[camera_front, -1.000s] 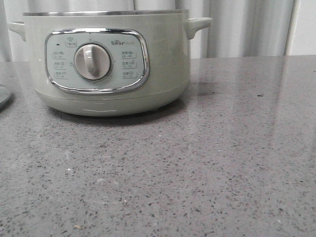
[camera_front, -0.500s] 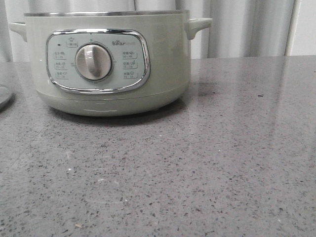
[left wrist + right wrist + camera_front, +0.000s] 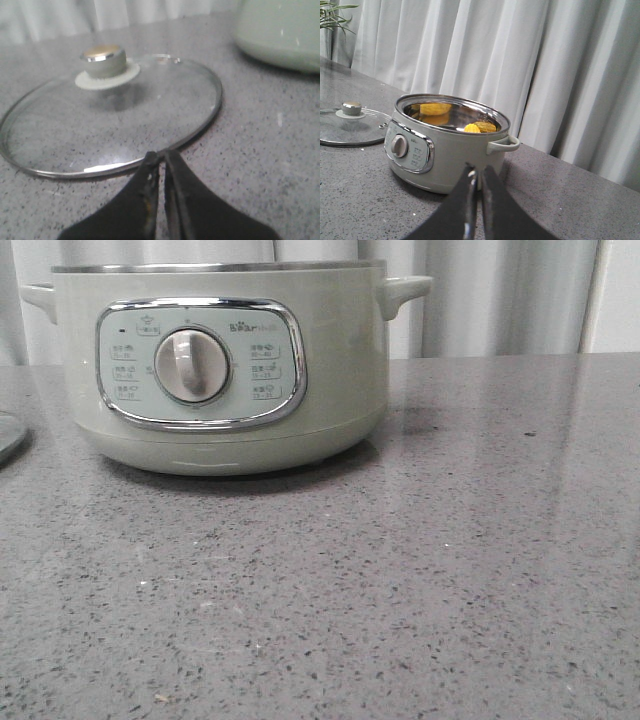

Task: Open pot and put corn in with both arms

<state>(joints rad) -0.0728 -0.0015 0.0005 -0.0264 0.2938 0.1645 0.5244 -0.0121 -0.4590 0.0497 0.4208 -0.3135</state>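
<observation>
Only the right wrist view shows the corn (image 3: 480, 126) inside the pot (image 3: 445, 145); both arms' fingers (image 3: 161, 172) pressed together, empty; logo seemingly "Bear".

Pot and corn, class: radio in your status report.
Left gripper shut, empty; right gripper shut, empty. Corn inside open pot. Glass lid flat on counter beside pot. Nothing obstructing.
</observation>
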